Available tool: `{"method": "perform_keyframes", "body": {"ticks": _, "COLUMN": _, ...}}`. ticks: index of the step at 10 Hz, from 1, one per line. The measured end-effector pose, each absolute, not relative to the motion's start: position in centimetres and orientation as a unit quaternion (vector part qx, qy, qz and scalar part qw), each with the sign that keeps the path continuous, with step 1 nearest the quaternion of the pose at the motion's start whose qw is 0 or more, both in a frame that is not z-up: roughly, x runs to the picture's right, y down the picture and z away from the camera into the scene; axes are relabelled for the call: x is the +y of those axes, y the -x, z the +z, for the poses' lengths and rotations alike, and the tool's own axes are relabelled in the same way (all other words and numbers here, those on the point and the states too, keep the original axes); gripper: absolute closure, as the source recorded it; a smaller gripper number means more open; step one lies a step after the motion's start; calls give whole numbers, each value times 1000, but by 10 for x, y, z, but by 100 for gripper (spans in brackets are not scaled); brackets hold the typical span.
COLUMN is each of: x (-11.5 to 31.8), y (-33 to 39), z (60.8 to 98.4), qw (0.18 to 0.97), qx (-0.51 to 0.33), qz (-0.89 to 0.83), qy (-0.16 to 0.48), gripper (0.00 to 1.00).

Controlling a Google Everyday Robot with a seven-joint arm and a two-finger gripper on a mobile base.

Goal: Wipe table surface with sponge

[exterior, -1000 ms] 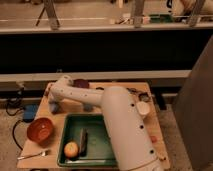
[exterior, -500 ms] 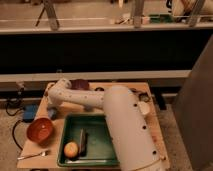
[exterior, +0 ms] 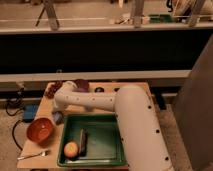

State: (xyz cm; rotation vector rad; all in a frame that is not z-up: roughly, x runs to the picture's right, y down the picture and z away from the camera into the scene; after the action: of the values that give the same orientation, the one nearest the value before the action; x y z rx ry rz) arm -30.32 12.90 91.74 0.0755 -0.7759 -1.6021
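One white arm is reaching across the table surface (exterior: 45,107) from the right toward the left, and the gripper (exterior: 58,116) is sitting low at the tabletop's left side, just beside the tray's upper-left corner — a bluish bit, perhaps the sponge (exterior: 56,119), is showing there, but whether the jaws are grasping it I cannot tell. Going left to right: an orange bowl (exterior: 40,129) with a fork (exterior: 35,155) lying below it, then the green tray (exterior: 107,131) holding a round yellowish fruit (exterior: 71,149) and a dark upright item (exterior: 83,141) — the arm is covering the table's right side.
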Motion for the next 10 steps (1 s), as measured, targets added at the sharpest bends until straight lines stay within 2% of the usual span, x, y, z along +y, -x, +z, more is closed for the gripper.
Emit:
{"method": "perform_keyframes", "body": {"ticks": 4, "x": 122, "y": 276, "z": 931, "qw": 658, "qx": -316, "qz": -683, "qy": -19, "gripper": 100}}
{"method": "perform_keyframes", "body": {"ticks": 10, "x": 89, "y": 278, "z": 960, "qw": 684, "qx": -294, "qz": -667, "qy": -20, "gripper": 100}}
